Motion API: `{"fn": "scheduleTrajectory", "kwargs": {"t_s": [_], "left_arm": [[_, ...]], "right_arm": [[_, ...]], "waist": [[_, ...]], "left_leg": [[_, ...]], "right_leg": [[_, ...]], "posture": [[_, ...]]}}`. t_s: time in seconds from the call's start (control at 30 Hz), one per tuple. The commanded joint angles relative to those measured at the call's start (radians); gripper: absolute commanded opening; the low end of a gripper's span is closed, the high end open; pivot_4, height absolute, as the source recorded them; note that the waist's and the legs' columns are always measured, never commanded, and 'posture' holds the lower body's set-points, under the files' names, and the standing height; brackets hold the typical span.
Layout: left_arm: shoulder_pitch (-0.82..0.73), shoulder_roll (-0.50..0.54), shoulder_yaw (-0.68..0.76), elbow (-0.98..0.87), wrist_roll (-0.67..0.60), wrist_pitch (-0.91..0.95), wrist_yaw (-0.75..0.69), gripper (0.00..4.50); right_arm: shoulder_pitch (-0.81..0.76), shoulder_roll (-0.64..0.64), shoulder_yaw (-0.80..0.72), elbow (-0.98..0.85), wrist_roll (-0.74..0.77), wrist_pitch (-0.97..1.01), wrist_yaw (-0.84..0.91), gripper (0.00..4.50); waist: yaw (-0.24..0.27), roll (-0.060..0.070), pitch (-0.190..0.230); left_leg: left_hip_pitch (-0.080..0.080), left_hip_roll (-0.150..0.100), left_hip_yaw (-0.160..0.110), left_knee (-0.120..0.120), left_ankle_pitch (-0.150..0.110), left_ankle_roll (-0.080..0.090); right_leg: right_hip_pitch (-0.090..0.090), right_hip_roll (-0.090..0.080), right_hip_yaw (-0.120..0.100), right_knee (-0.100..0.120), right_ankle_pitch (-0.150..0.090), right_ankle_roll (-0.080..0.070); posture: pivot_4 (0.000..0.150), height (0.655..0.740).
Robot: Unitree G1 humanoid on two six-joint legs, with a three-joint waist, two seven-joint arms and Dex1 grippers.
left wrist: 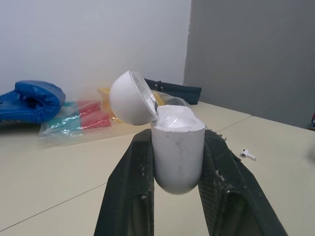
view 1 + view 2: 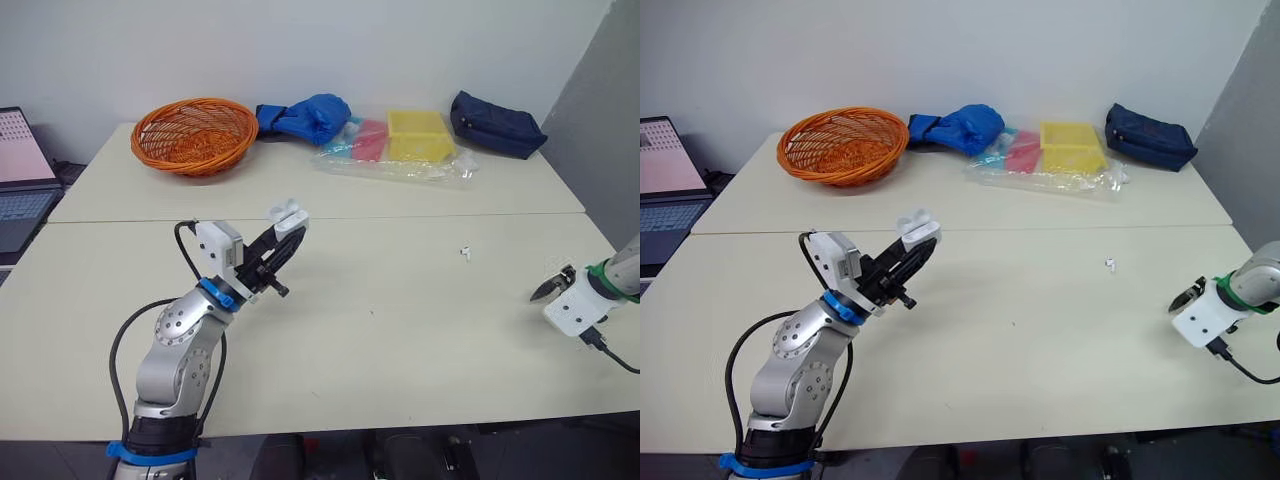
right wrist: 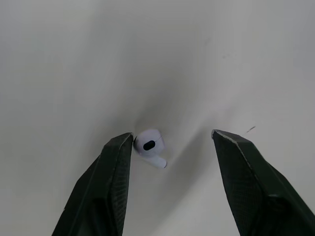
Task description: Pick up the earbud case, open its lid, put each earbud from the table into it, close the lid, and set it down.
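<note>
My left gripper [image 2: 283, 240] is shut on the white earbud case [image 2: 288, 217], held upright above the left middle of the table. The case's lid [image 1: 130, 97] stands tipped open beside its body [image 1: 177, 147]. One white earbud [image 2: 465, 253] lies on the table right of centre, also seen as earbud [image 1: 248, 155]. My right gripper [image 2: 550, 288] is low over the table near the right edge, open. A second earbud [image 3: 150, 146] lies on the table between its fingers, close against one finger [image 3: 110, 167].
Along the back of the table stand an orange wicker basket [image 2: 194, 134], a blue glove [image 2: 305, 117], a plastic bag with coloured containers [image 2: 400, 145] and a navy pouch [image 2: 495, 124]. A laptop [image 2: 22, 175] sits off the table's left side.
</note>
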Motion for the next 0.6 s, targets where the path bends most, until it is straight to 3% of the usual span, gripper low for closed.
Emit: {"fn": "scheduleTrajectory", "kwargs": {"t_s": [0.03, 0.6], "left_arm": [[-0.002, 0.002, 0.008, -0.054, -0.009, -0.013, 0.005, 0.79], [0.0, 0.006, 0.014, -0.056, -0.007, -0.013, 0.013, 0.79]], "right_arm": [[-0.032, -0.022, 0.01, 0.023, -0.032, -0.027, -0.027, 2.9], [-0.076, 0.012, 0.063, 0.075, -0.116, -0.076, -0.111, 2.9]], "waist": [[0.0, 0.0, 0.0], [-0.001, 0.0, 0.0]], "left_leg": [[0.0, 0.0, 0.0, 0.0, 0.0, 0.0], [0.001, 0.0, 0.0, 0.001, 0.0, 0.0]], "right_leg": [[0.0, 0.0, 0.0, 0.0, 0.0, 0.0], [0.002, 0.0, 0.0, 0.0, 0.0, -0.001]], "posture": [[0.15, 0.74], [0.15, 0.74]]}}
